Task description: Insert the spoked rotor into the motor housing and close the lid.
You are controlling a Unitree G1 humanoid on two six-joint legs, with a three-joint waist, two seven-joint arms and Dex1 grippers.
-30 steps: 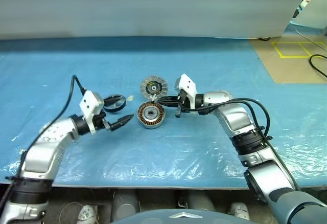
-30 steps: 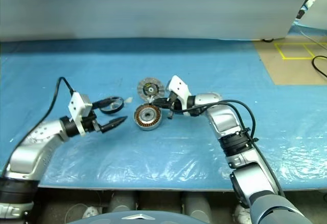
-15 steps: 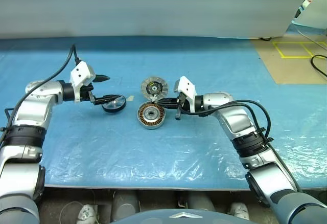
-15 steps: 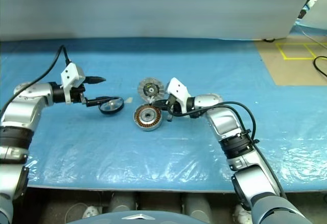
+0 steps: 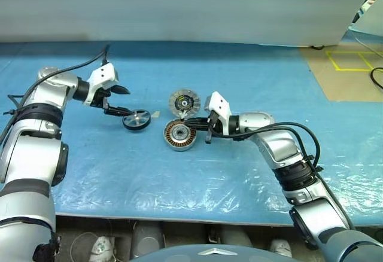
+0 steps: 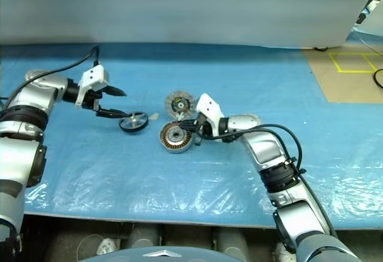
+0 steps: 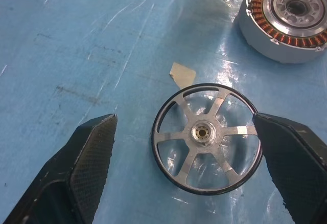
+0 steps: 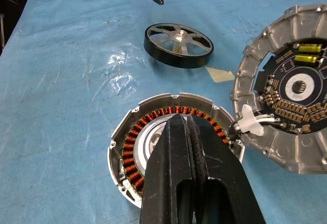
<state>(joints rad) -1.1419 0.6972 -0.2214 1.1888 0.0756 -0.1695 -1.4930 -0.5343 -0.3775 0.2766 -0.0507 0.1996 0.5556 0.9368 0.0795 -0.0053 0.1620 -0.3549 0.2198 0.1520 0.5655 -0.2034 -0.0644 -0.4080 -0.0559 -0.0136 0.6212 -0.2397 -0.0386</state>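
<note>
— Laid out on the bench (image 5: 197, 178), under its blue plastic sheet?
— Near the middle, the motor housing (image 5: 180, 136), open side up, copper windings ringed round a grey centre. Joined at its far edge, the lid (image 5: 184, 101), swung open, inner face up, pale rim segments and a dark centre with small parts on it. To the robot's left of those two, the spoked rotor (image 5: 136, 119), flat on the sheet, apart from the housing.
— And between rotor and housing?
— A small pale scrap (image 7: 182, 74) on the sheet, just beside the rotor's rim. Otherwise bare blue plastic.
— The hands?
— Left hand (image 7: 185, 168) spread wide over the rotor, one black finger on each side of it; one fingertip close against the rim, contact not clear. Nothing gripped. Right hand (image 8: 188, 124) pressed closed, empty, its tips over the housing's open top, next to the hinge side.
— Beyond the sheet?
— Pale wall at the back, brown floor with yellow tape lines (image 5: 347, 61) off to the right.
</note>
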